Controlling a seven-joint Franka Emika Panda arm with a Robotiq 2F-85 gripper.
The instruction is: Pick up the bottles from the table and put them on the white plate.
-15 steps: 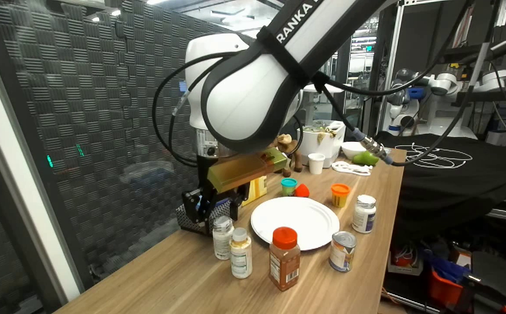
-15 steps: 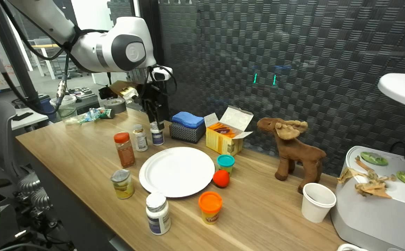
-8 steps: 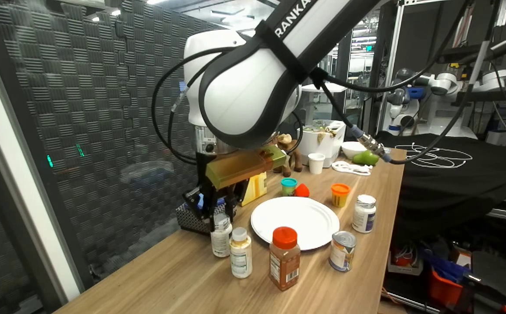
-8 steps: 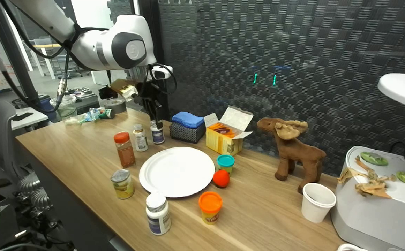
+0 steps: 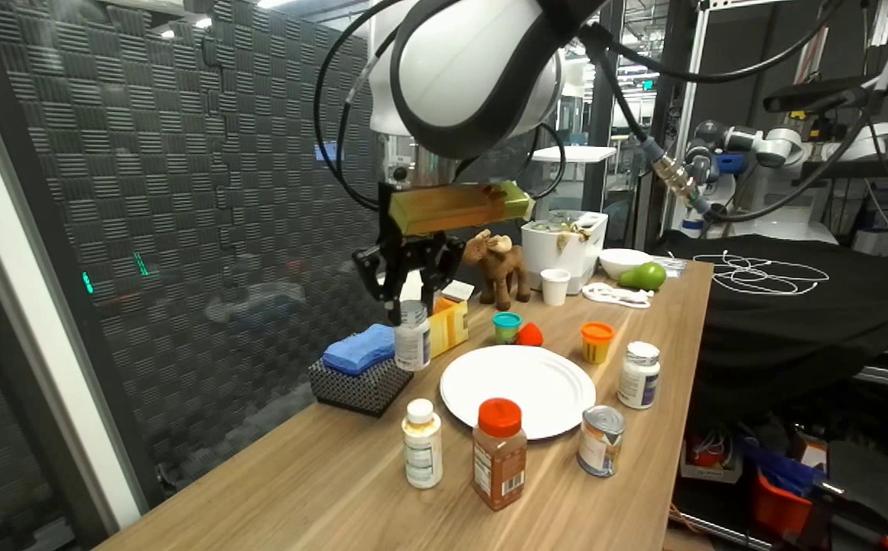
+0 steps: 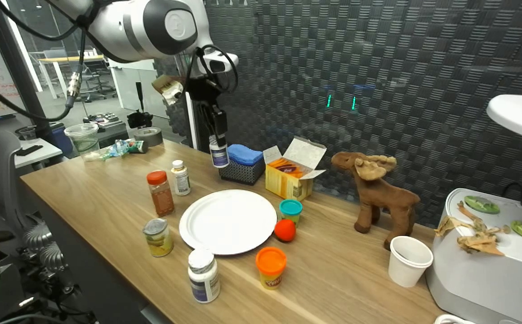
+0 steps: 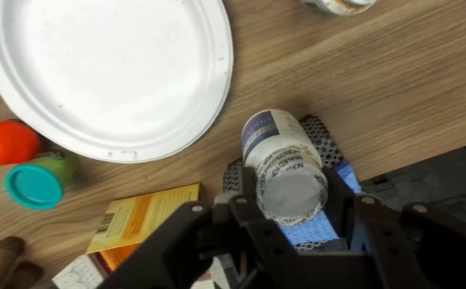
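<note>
My gripper (image 7: 288,176) is shut on a white bottle (image 7: 275,136) with a purple label, its fingers on both sides of the cap. The held bottle hangs above the table (image 5: 321,490), beside the mesh basket in both exterior views (image 5: 411,348) (image 6: 220,157). The white plate (image 5: 518,390) is bare; it fills the upper left in the wrist view (image 7: 112,72). On the table stand a white-capped bottle (image 5: 423,455), a red-capped spice bottle (image 5: 499,467), a greyish can-like jar (image 5: 601,444) and another white bottle (image 6: 204,281) with a purple label.
A black mesh basket (image 6: 243,173) with a blue cloth (image 6: 243,154) and an open yellow box (image 6: 287,182) line the wall side. A teal-lidded tub (image 6: 291,211), a red ball-like object (image 6: 285,230) and an orange-lidded tub (image 6: 271,268) stand near the plate. A toy moose (image 6: 380,198) stands farther along.
The bottle under my gripper stood on the table among the others. It is now off the table in the gripper, moved up and to the right in both exterior views.
</note>
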